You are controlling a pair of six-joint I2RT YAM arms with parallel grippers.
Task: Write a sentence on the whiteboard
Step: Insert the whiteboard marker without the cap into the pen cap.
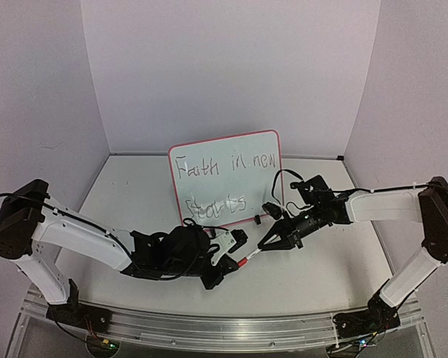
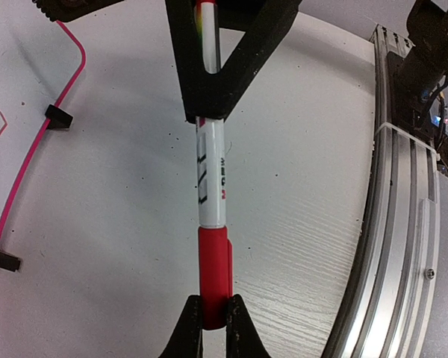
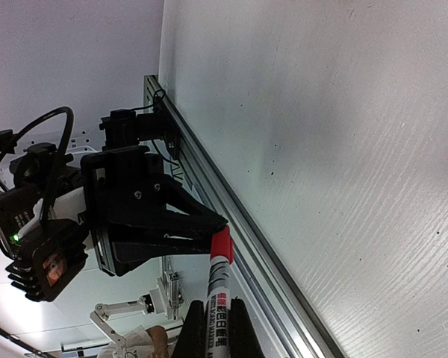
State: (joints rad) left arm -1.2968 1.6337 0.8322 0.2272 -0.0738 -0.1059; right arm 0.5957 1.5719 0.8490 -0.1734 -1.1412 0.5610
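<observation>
Two lines of writing are on the whiteboard (image 1: 261, 195): the sentence (image 1: 224, 165) reads "Faith in new" along the top and "starts" below it at the left. I judge the writing step done.

Marker (image 2: 211, 171) is off the board and slung between my two arms, low over the surface (image 1: 321, 276), in front of the board's lower right corner.
- Left fingers (image 2: 190, 332): closed tight on the red cap (image 2: 214, 272).
- Right fingers (image 3: 194, 332): closed tight on the white barrel.
- Cap looks seated against the barrel, no gap visible. I cannot tell whether it has clicked home.

Remaining, as I judge it: confirm the cap, let go with one arm, set the marker down.

Whiteboard notes:
- Stands upright on the surface, mid-table towards the back wall, and seems to lean back a little.
- Small, glossy white, rounded corners, thin red-pink rim.
- One black foot (image 1: 256, 218) shows at the bottom edge. The left wrist view shows two.
- Strokes are thin, dark reddish and shaky but legible.
- The lower right of the board is bare.
</observation>
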